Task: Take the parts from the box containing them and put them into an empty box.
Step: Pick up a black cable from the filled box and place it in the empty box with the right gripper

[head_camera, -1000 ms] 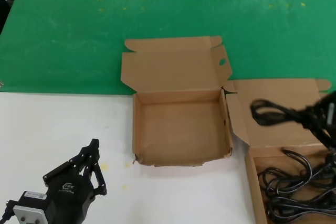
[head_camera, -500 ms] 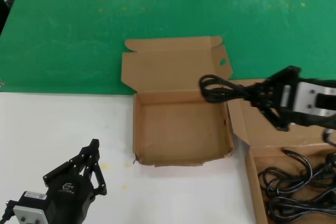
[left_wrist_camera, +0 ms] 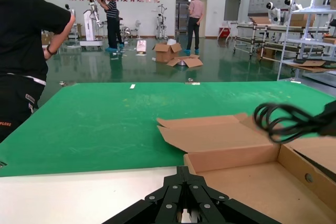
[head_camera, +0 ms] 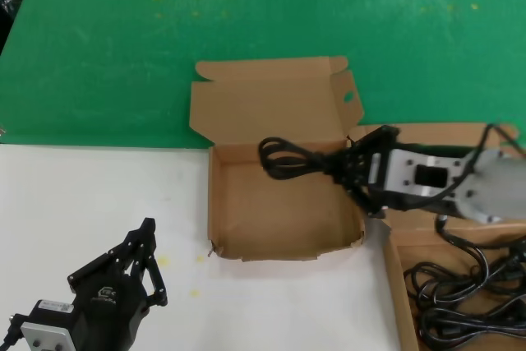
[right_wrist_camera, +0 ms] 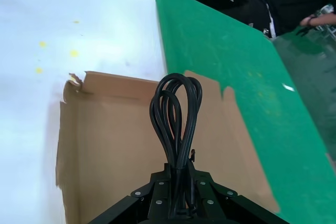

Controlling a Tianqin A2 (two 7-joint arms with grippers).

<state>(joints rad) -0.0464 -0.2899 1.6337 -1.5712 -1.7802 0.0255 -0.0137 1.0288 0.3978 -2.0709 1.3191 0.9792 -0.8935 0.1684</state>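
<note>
Right tool (head_camera: 343, 167) pinching looped cord (head_camera: 288, 158) above empty box (head_camera: 283, 237), not yet released. Nothing delivered; more cords (head_camera: 460, 293) in source box (head_camera: 393, 273). Left tool (head_camera: 141, 240) parked low over table (head_camera: 99, 195), fingers pressed together.

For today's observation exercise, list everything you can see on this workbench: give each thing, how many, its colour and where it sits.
Empty box: one, brown, centre, lid open.
Power cord: one, black, held over the empty box.
Box of cords: one, brown, the robot's right, partly in view.
Remaining cords: black tangle, count unclear, in that box.
Mat: green, far half.
Table: white, near half.
Left gripper: black, near left, idle.
Right gripper: black, shut on the power cord.
</note>
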